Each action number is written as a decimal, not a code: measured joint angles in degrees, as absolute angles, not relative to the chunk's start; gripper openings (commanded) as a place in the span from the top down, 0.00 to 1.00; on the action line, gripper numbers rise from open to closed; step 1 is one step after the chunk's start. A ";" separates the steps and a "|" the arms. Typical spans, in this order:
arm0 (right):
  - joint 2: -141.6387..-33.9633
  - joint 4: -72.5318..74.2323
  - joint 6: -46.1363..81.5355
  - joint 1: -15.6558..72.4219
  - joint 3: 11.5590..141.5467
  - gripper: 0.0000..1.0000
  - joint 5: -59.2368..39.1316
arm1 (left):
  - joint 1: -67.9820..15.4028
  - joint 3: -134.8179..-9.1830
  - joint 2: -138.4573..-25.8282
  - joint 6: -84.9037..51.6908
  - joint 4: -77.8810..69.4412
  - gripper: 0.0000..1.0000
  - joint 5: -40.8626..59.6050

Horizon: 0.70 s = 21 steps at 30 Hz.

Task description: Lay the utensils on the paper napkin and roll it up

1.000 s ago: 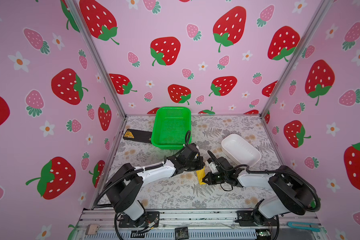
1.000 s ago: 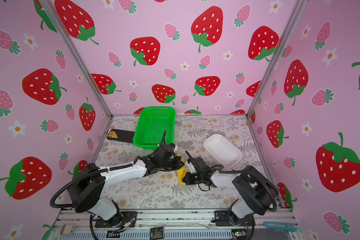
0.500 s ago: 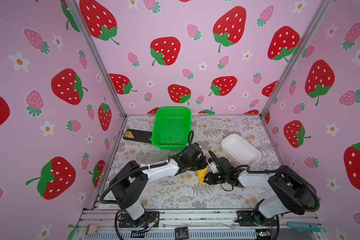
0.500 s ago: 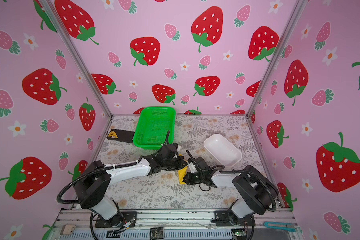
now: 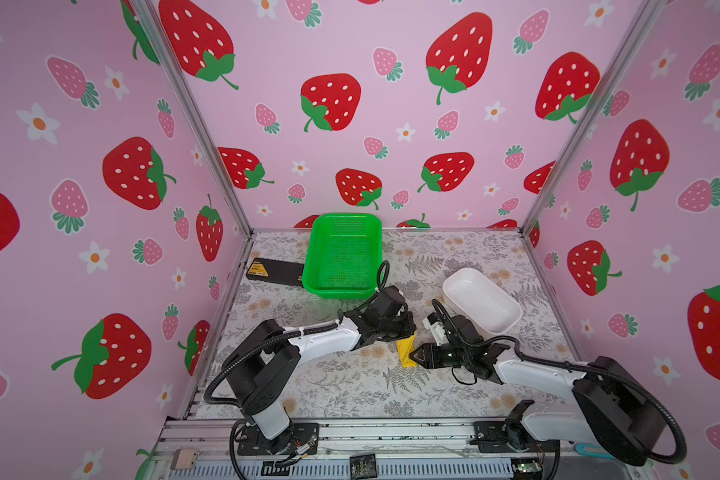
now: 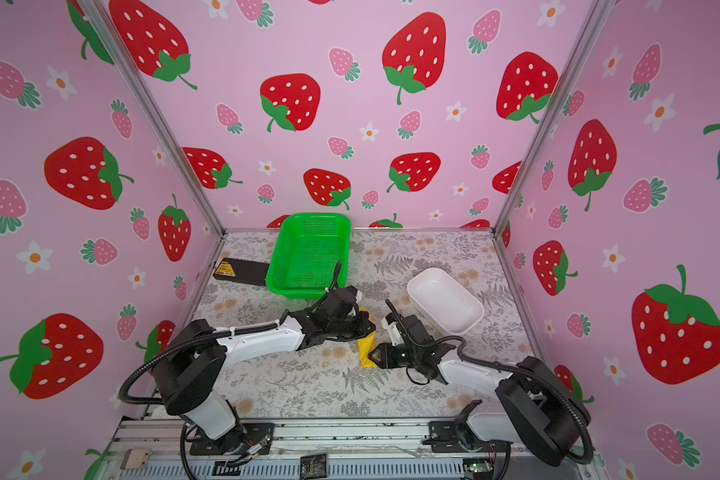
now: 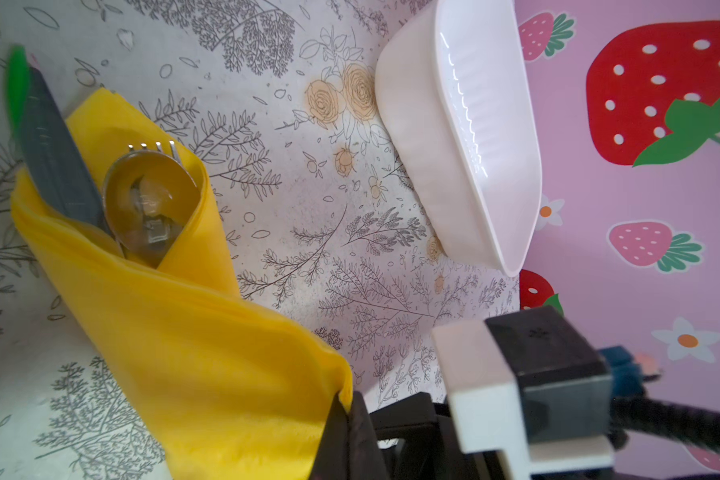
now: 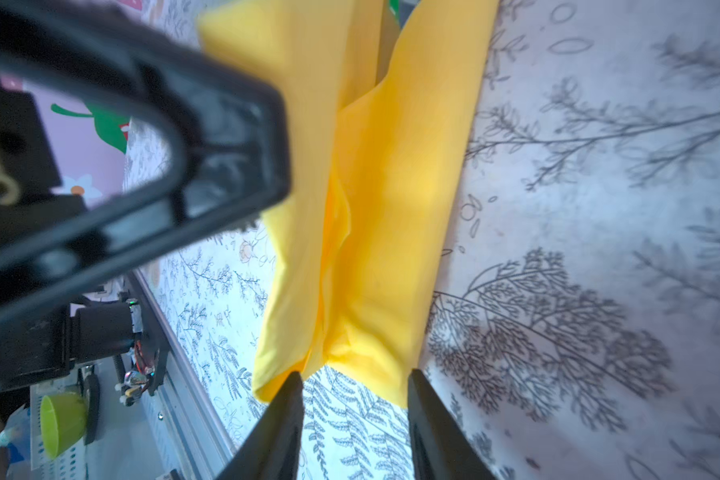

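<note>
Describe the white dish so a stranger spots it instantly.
On the floral table, find the green basket at the back wall; the white dish lies to its right, toward the right wall. It is the only glossy white oblong, unlike the perforated basket and the yellow napkin.

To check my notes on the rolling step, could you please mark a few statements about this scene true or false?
The yellow paper napkin wraps the spoon and fork. True.
The right end effector has its jaws apart. True.
The white dish sits inside the green basket. False: the white dish stands on the tablecloth, apart from the green basket.
The spoon lies in the white dish. False: it pokes from the napkin roll.
</note>
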<state>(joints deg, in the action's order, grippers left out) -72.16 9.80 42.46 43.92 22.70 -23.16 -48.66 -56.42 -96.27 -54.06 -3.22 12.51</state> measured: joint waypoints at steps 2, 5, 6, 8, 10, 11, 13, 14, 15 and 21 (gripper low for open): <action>-69.80 9.56 42.48 43.70 21.82 0.40 -22.83 | -48.66 -56.55 -96.27 -54.06 -3.22 1.00 12.51; -66.13 10.33 42.74 43.68 20.36 0.29 -22.81 | -48.66 -57.08 -96.40 -54.06 -3.22 1.00 12.53; -65.06 10.81 42.87 43.68 19.79 0.28 -22.98 | -48.66 -57.30 -96.53 -54.04 -3.25 1.00 12.53; -64.16 11.97 43.00 43.70 19.11 0.26 -23.57 | -48.66 -57.49 -96.86 -54.04 -3.42 1.00 12.56; -64.58 12.84 43.38 43.70 19.09 0.25 -23.92 | -48.66 -57.49 -97.03 -54.06 -3.60 1.00 12.58; -65.10 13.45 43.53 43.70 19.09 0.25 -24.08 | -48.66 -57.49 -97.08 -54.06 -3.64 1.00 12.60; -66.85 14.74 43.81 43.70 19.11 0.25 -23.99 | -48.66 -57.54 -97.14 -54.06 -3.66 1.00 12.64; -68.07 15.27 43.94 43.68 19.14 0.24 -23.88 | -48.66 -57.60 -97.23 -54.06 -3.70 1.00 12.64; -69.32 15.62 44.10 43.70 19.14 0.23 -23.66 | -48.66 -57.60 -97.36 -54.06 -3.84 1.00 12.67; -74.35 17.19 44.77 43.70 19.66 0.23 -22.87 | -48.66 -57.71 -98.30 -54.06 -4.12 1.00 12.69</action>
